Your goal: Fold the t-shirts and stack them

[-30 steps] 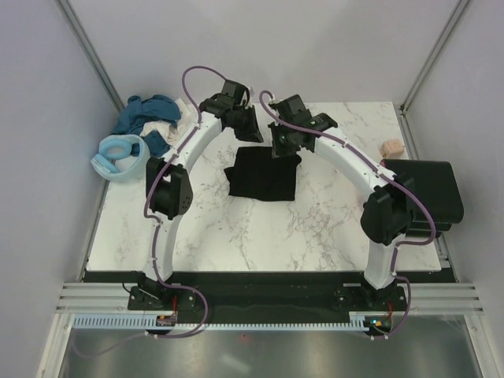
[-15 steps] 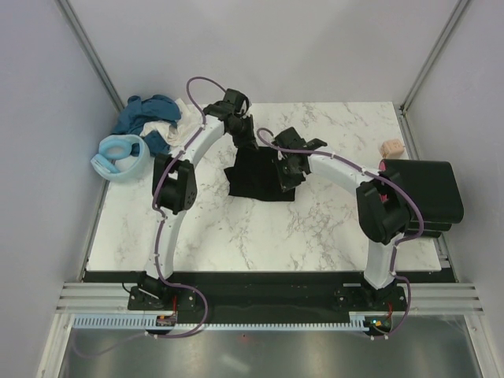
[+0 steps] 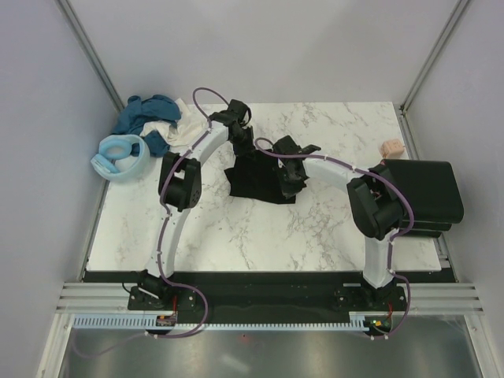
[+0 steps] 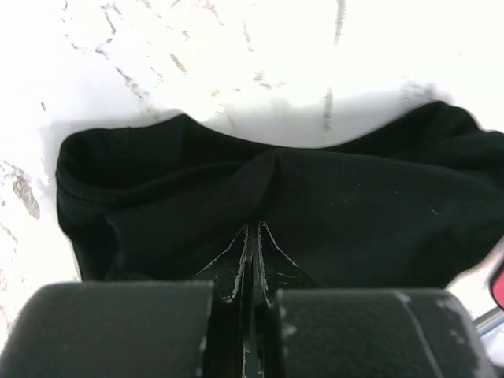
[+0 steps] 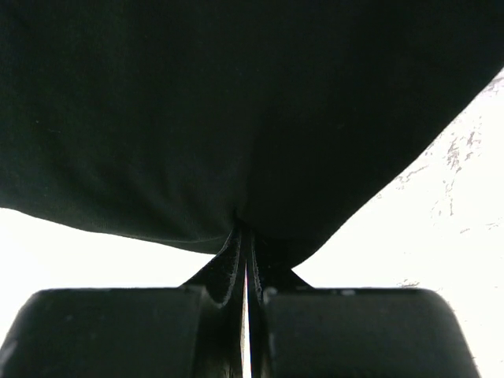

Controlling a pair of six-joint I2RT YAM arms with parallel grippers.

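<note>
Top external: black t-shirt (image 3: 253, 183) crosswise, left-right

Top external: fixed, high above and behind arm bases, looks steeply down; bases at 6 o'clock, whole table (image 3: 236, 228) in frame. Left wrist: close, looks past left gripper (image 4: 252, 246) onto black t-shirt (image 4: 331, 205), table at 12 o'clock. Right wrist: closer, past right gripper (image 5: 246, 244); black t-shirt fills most of frame, table at 4 o'clock. All 3 views share black t-shirt.
</note>
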